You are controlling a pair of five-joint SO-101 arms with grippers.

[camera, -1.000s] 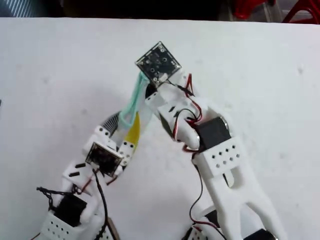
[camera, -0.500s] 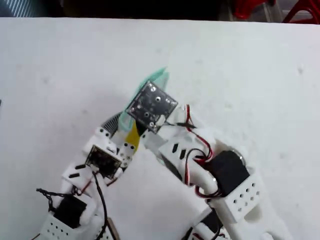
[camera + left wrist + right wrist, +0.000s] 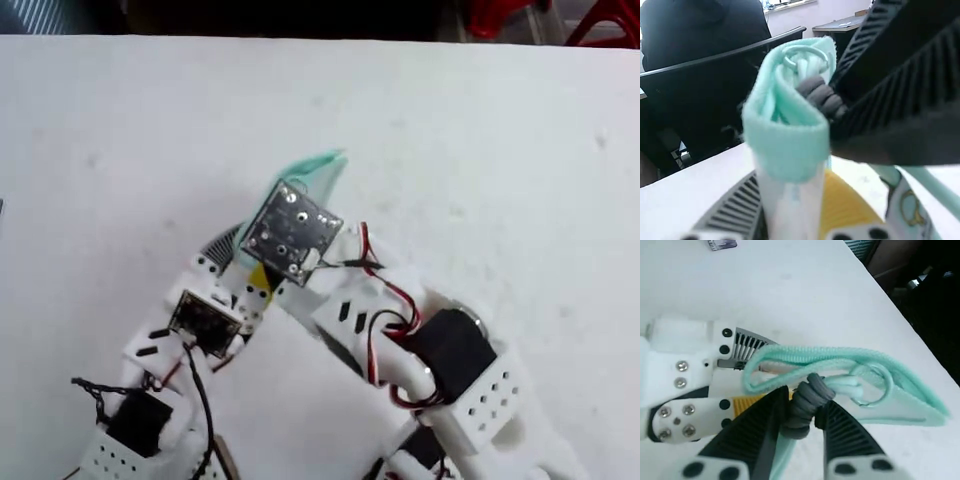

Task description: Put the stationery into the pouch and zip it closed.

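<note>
A mint-green pouch (image 3: pixel 318 168) is held above the white table (image 3: pixel 480 130), its far end sticking out past the right arm's wrist board (image 3: pixel 290 232). My left gripper (image 3: pixel 790 217) is shut on the pouch's near end, below its folded strap (image 3: pixel 790 130). My right gripper (image 3: pixel 802 407) is shut on the grey zipper pull (image 3: pixel 807 401), which sits between its black fingers (image 3: pixel 845 435) beside a metal ring (image 3: pixel 868 385). The two grippers stand close together, with the left gripper (image 3: pixel 687 375) white and just left of the pull. The pouch's contents are hidden.
A small dark object (image 3: pixel 722 244) lies farther off on the table. A black chair (image 3: pixel 715 55) stands past the table edge. Bare table surrounds the pouch on the far and right sides.
The right arm has drawn back along the pouch toward the left gripper, taking the zipper pull with it. The pouch's far end has come into sight. The left arm has kept still.
</note>
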